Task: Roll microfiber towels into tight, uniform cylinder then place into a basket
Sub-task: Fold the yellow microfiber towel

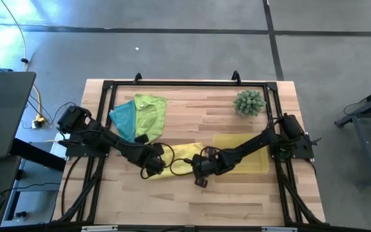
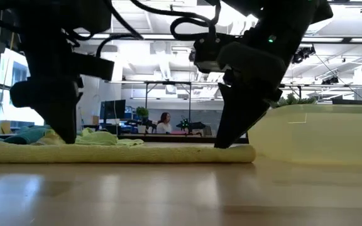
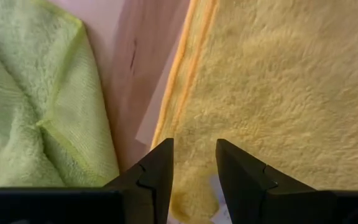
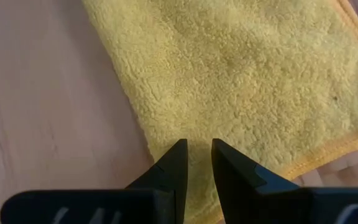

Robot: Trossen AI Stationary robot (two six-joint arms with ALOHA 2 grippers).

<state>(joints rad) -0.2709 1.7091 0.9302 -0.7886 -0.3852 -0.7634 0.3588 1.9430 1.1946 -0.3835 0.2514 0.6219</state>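
Left wrist view: left gripper [image 3: 194, 171] part open near yellow towel [image 3: 278, 93] edge; right gripper [image 4: 197, 165] part open near opposite edge; cloth looking soft, light, floppy; gripping hems likely suiting rolling.

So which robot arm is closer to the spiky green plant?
Right. The right end effector sits on the yellow towel, below and left of the plant in the high view. The left end effector is on the same towel, farther left.
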